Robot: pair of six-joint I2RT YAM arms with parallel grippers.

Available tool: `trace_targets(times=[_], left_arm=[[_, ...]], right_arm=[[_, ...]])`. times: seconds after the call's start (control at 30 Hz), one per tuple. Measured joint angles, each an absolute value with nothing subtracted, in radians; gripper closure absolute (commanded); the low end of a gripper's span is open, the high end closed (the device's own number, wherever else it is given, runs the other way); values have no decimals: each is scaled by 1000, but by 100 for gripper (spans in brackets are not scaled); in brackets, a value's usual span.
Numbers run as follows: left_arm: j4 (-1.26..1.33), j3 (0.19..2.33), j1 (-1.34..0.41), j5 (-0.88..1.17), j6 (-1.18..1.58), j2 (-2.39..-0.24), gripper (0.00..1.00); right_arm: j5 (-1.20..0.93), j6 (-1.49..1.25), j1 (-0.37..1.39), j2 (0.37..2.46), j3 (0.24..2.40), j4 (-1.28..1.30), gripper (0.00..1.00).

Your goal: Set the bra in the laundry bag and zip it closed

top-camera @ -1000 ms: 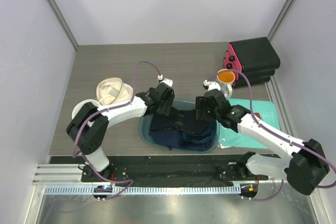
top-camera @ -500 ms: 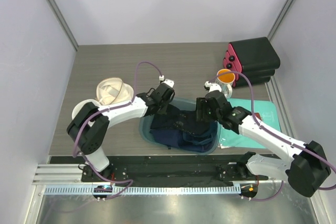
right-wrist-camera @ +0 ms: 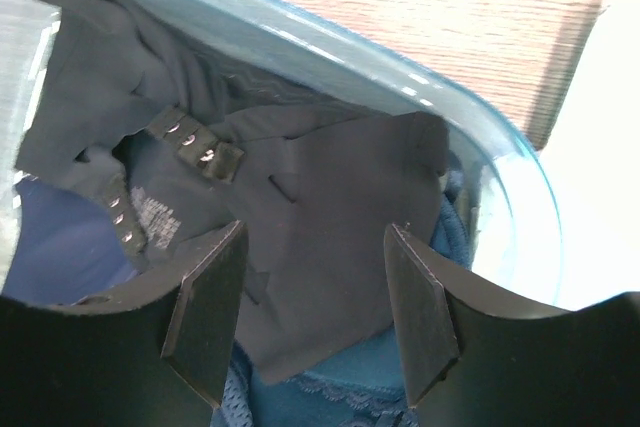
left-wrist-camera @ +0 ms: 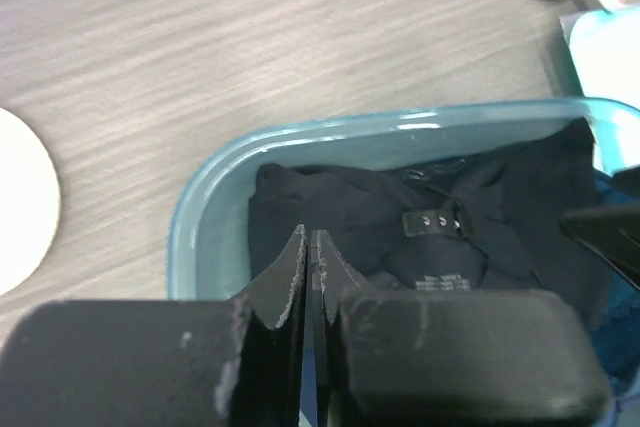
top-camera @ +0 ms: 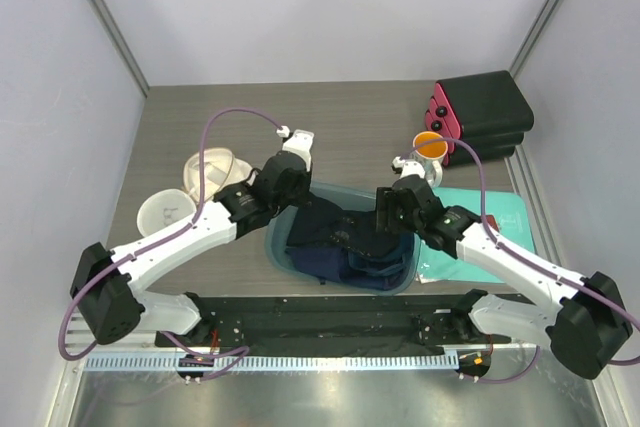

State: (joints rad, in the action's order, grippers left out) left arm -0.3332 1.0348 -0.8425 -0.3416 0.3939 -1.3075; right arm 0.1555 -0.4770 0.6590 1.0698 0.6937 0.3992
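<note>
The black bra [top-camera: 335, 227] lies on top of navy clothes inside a teal tub [top-camera: 272, 247]. Its hook strap shows in the left wrist view [left-wrist-camera: 430, 222] and the right wrist view [right-wrist-camera: 200, 152]. My left gripper [top-camera: 291, 209] [left-wrist-camera: 308, 239] hovers over the bra's left edge, jaws shut together with nothing visible between them. On the tub's right side, my right gripper [top-camera: 384, 225] [right-wrist-camera: 313, 247] is open above the bra's fabric [right-wrist-camera: 320, 197]. The cream laundry bag [top-camera: 213, 172] sits left of the tub, its second white face [top-camera: 165, 212] [left-wrist-camera: 20, 202] nearer me.
Navy-blue clothes [top-camera: 360, 265] fill the tub. A flat teal pouch [top-camera: 475, 232] lies to the right of it. A black box with red ends [top-camera: 485, 107] and an orange-topped cup [top-camera: 430, 145] stand at the back right.
The left gripper has gone from open to shut, and the left arm has swung its elbow down and left, raising the gripper higher above the tub. The right arm has hardly moved.
</note>
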Motion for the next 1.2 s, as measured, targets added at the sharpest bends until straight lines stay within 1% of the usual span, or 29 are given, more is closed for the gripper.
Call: trace_targets(times=[0.03, 0.07, 0.1, 0.13, 0.3, 0.53, 0.77, 0.87, 0.9, 0.93, 0.97, 1.03, 1.13, 1.17, 1.2], left_arm=[[-334, 1037, -842, -331, 397, -1308, 94], [-336, 1037, -842, -318, 409, -1308, 93], [-336, 1034, -842, -308, 415, -1308, 93], [-323, 1023, -842, -291, 425, -1302, 92], [-295, 939, -842, -228, 486, -1244, 92], [-289, 909, -842, -193, 523, -1203, 92], [-289, 905, -842, -187, 525, -1188, 92], [-290, 904, -842, -187, 524, -1184, 91], [-291, 904, -842, -187, 524, -1182, 92], [-294, 904, -842, -187, 523, -1177, 92], [-297, 904, -842, -188, 521, -1174, 91], [-302, 904, -842, -192, 519, -1163, 91], [-307, 900, -842, -204, 516, -1141, 87], [-308, 899, -842, -209, 516, -1134, 81], [-308, 896, -842, -215, 516, -1127, 78]], right_arm=[[167, -477, 659, 1076, 694, 397, 40], [189, -477, 659, 1090, 696, 397, 45], [205, -477, 659, 1105, 699, 395, 51], [226, -476, 659, 1127, 706, 395, 53], [318, -472, 659, 1213, 731, 388, 54], [435, -464, 659, 1258, 730, 377, 54], [431, -438, 659, 1259, 660, 262, 61], [416, -423, 659, 1259, 635, 225, 76], [411, -417, 659, 1259, 632, 213, 83], [405, -413, 659, 1259, 631, 202, 87], [400, -408, 659, 1259, 630, 192, 94], [387, -395, 659, 1257, 630, 176, 99], [357, -380, 659, 1231, 630, 170, 99], [343, -375, 658, 1215, 633, 174, 99], [324, -372, 657, 1196, 641, 186, 99]])
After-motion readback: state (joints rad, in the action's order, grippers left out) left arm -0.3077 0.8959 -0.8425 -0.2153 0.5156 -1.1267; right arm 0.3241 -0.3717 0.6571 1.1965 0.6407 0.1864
